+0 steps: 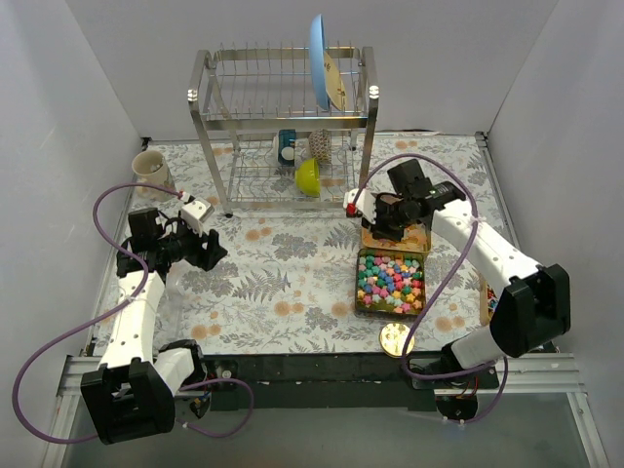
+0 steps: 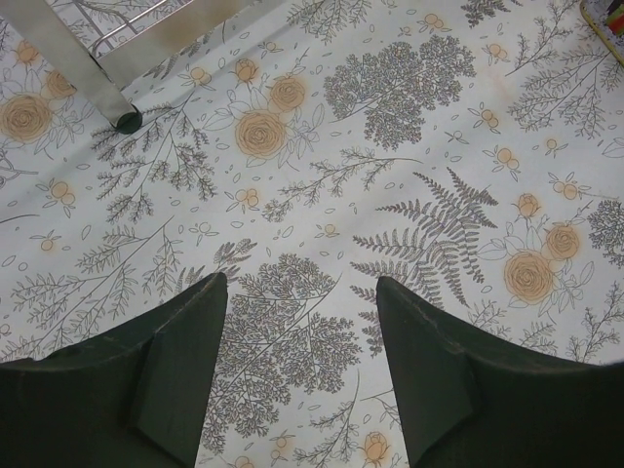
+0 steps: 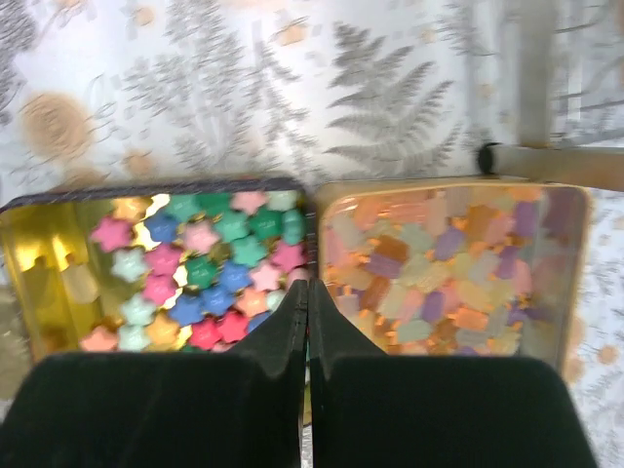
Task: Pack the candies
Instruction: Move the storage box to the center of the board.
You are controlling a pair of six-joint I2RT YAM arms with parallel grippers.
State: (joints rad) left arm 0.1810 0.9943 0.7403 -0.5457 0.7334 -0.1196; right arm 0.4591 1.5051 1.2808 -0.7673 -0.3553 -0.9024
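The right hand has its two fingers pressed flat together with nothing visible between them. It hangs just over the line where the open tin meets a second tin of candies. The left hand is spread wide and holds nothing, hovering over bare floral surface well apart from the tin.

The candies, small star-shaped pieces in pink, green, blue and orange, lie heaped inside the tin, near the right side of the surface. With them already in the tin, the step in hand is probably gripping the tin to move it.

To do it well, the closed fingertips should open and grip the tin's wall. A straight downward push would be wrong. The move should be slow, since a light tin could slide or tip and spill the stars, and the idle left hand could brace the tin's near wall.

The right wrist view is blurred. The second tin is really filled, with other candies in orange, purple and pale green. In the top view a coloured object beside the right arm is mostly hidden, and what it is cannot be made out.
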